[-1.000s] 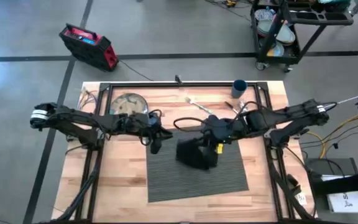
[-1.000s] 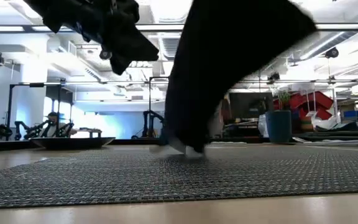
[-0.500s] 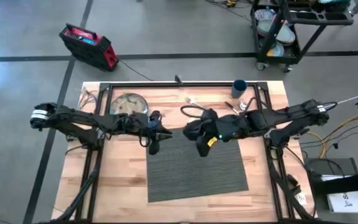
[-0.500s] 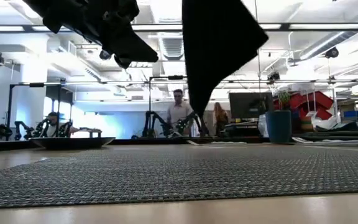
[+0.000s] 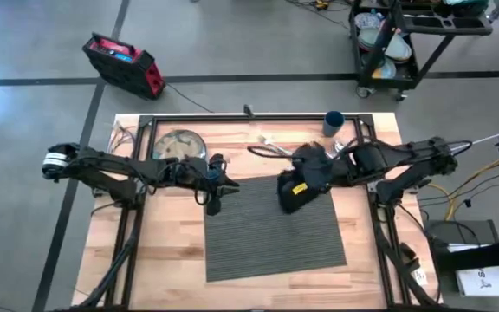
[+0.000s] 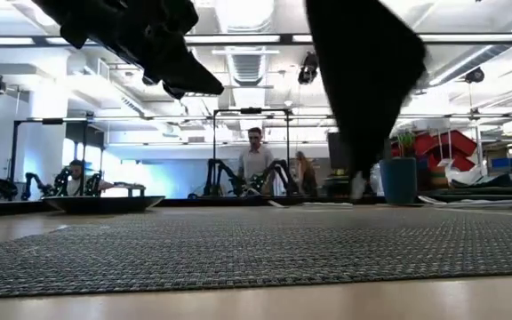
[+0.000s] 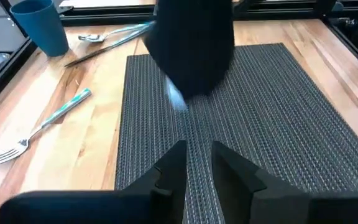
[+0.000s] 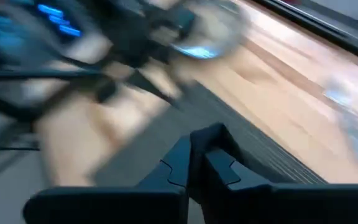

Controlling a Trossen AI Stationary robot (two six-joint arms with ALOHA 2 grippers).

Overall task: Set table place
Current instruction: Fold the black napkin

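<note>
- Starting from the left side of the high view, we see the left gripper (image 5: 213,201) hanging at the left far corner of the placemat (image 5: 258,247); in its own wrist view the fingers (image 7: 173,165) stand only a narrow gap apart and hold nothing.
- Behind this arm the silvery plate (image 5: 178,144) rests on the table (image 5: 176,251), and it is not yet on the placemat.
- Moving toward the middle, the fork (image 7: 39,129) lies on the wood just beside the far edge of the placemat, with its long axis at a clear slant to that edge.
- Further right, the right gripper (image 5: 294,192) is above the far right corner of the placemat, and its fingers (image 8: 185,158) are pinched on the black napkin (image 5: 300,191).
- The napkin hangs down as a bunched dark cloth; in the low view its lower end (image 6: 363,133) seems clear of the mat, but we cannot tell this surely.
- At the far right, the spoon (image 7: 114,32) and the dark blue cup (image 5: 333,122) are still on the bare wood behind the right arm; we cannot make out a knife clearly.
- We judge that the next move depends on one relation: the napkin hangs directly under the right gripper, and the free mat surface lies from it toward the near edge and the left. The right arm is therefore the nearer one for laying it down, while the left arm is nearer to the plate.
</note>
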